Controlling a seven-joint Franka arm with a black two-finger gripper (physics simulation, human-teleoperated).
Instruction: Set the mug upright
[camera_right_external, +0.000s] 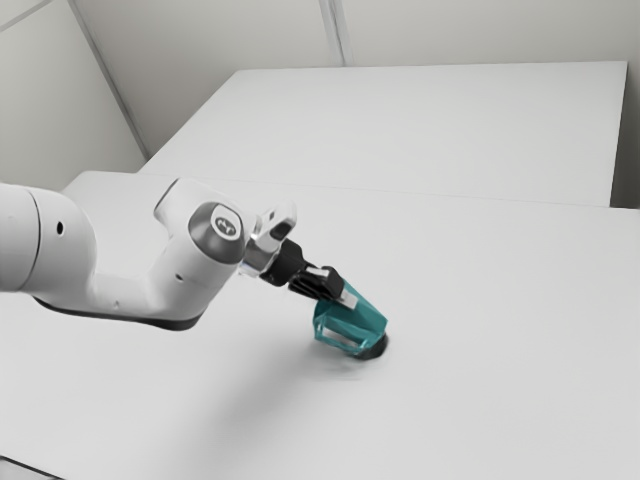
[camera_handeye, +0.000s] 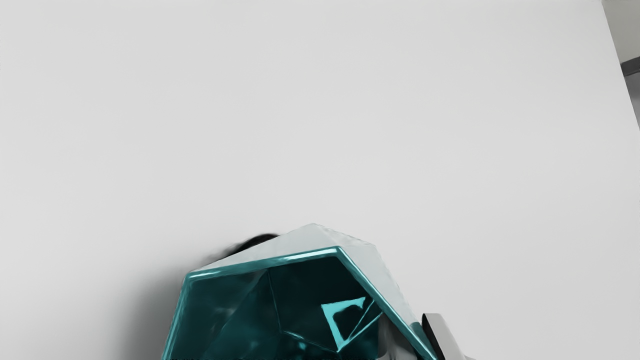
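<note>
pinching the tilted mug (camera_right_external: 362, 320) by its wall, the gripper (camera_right_external: 345, 298) stands nearly closed, 1 finger inside.

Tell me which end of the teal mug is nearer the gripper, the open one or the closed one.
The open end of the mug: the wrist view looks into it, and the gripper grips its rim. The other end points away.

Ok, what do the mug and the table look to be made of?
Mug: glossy teal, possibly glazed ceramic or hard plastic; bright highlights run along its rim. Table: smooth, matte off-white, perhaps laminate or painted board; it shows soft shading and no grain.
</note>
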